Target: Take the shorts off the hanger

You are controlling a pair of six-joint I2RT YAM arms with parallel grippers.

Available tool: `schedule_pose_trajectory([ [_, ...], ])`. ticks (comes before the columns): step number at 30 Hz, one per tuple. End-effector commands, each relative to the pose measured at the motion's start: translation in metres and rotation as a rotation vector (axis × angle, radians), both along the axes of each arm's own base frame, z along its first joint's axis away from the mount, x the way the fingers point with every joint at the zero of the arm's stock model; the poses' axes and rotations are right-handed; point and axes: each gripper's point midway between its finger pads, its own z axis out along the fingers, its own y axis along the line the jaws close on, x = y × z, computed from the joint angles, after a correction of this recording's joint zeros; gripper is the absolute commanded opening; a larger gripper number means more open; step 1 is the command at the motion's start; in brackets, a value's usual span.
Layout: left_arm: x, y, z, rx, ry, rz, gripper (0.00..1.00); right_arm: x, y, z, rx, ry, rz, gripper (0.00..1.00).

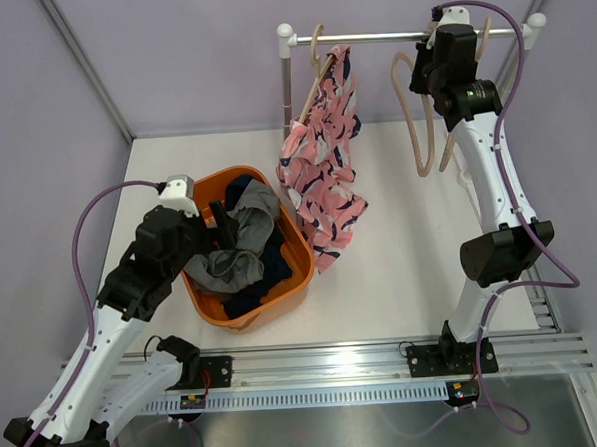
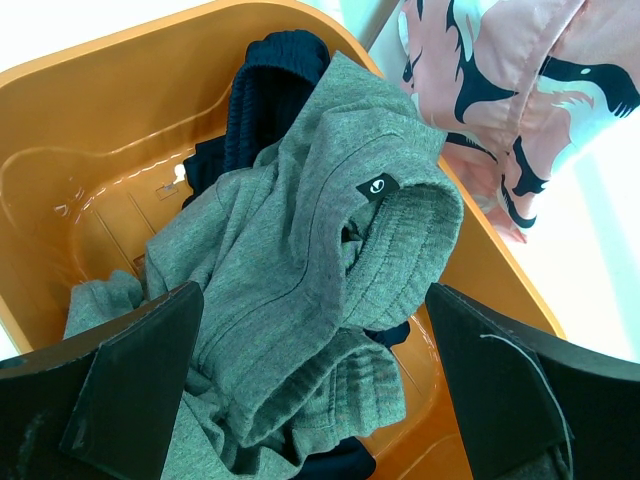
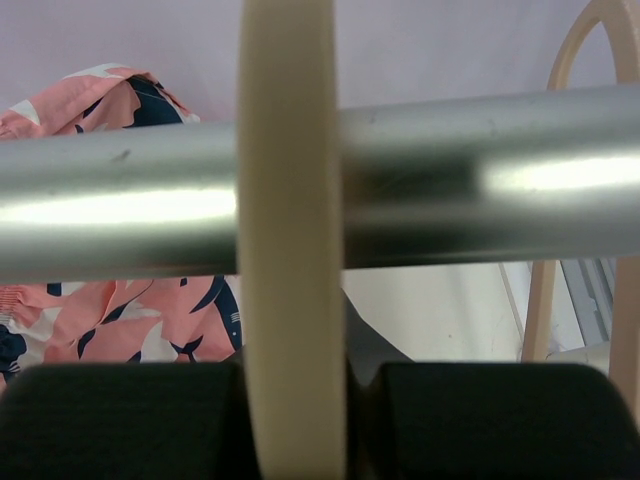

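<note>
The pink patterned shorts [image 1: 326,172] hang from a beige hanger [image 1: 316,72] at the left end of the metal rail [image 1: 379,37]; they also show in the left wrist view [image 2: 520,90] and the right wrist view [image 3: 120,310]. The grey shorts [image 1: 242,248] and navy shorts [image 1: 271,275] lie in the orange basket [image 1: 302,245]. My left gripper [image 1: 221,220] hovers open over the grey shorts [image 2: 300,250], with the navy shorts [image 2: 270,90] beneath them. My right gripper [image 1: 438,21] is at the rail [image 3: 500,220], shut on an empty hanger's hook [image 3: 290,250].
Two empty beige hangers [image 1: 420,117] hang on the right part of the rail, one of them beside my right gripper [image 3: 540,310]. The rail's stand post [image 1: 287,84] rises behind the basket [image 2: 100,130]. Purple walls enclose the white table.
</note>
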Motion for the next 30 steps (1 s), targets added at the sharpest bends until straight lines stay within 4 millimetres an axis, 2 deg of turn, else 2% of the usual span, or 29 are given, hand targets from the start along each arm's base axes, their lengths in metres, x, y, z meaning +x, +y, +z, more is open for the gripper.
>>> schedule_pose_trajectory([
  [1,0.004,-0.003,0.008,-0.018,-0.034,-0.01,0.99,-0.008,0.001,-0.001,-0.021,0.023,0.022,0.0],
  [18,0.002,-0.005,0.009,-0.024,-0.036,-0.025,0.99,-0.019,0.004,-0.01,-0.017,0.033,0.051,0.0],
  [30,0.001,-0.005,0.01,-0.028,-0.039,-0.029,0.99,-0.027,0.003,0.003,-0.008,0.006,0.054,0.05],
])
